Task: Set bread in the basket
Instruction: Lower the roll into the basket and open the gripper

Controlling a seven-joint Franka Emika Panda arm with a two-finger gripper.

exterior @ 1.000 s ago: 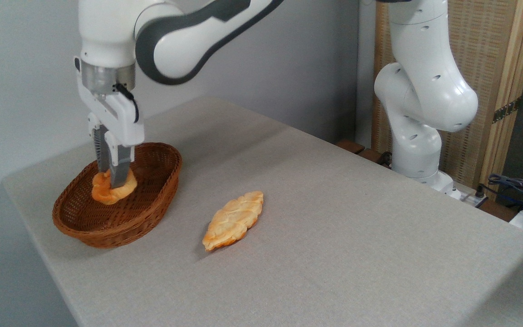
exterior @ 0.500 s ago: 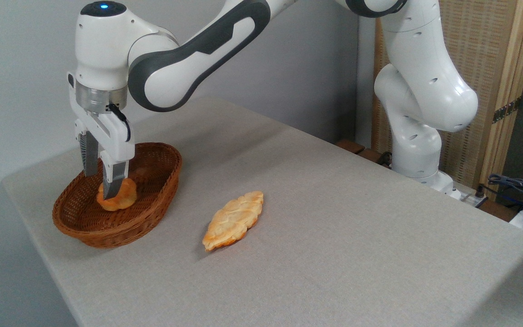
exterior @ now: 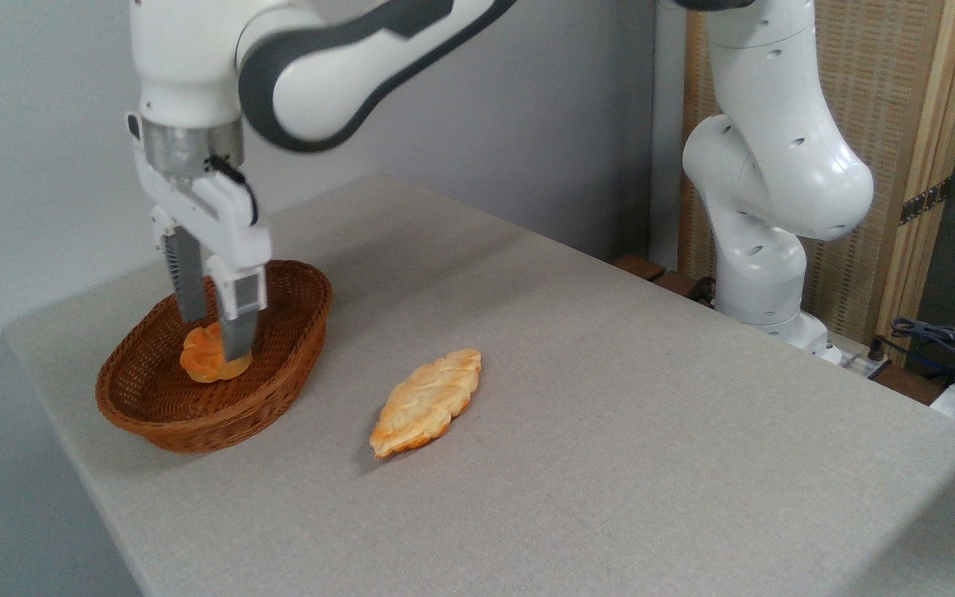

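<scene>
On your grey bench (exterior: 577, 431), the bread (exterior: 206, 362) sits inside the basket (exterior: 278, 398); your gripper (exterior: 214, 336) fingers stand spread apart, straddling it.

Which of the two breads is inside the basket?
The small round deep-orange bun, lying in the wicker basket; the paler leaf-shaped pastry lies on the table.

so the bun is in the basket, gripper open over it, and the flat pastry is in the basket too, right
Not quite. The flat pastry is not in the basket; the camera view shows it lying on the table, to the right of the basket and apart from it. The rest holds: the bun sits in the basket and the gripper is open over it.
</scene>
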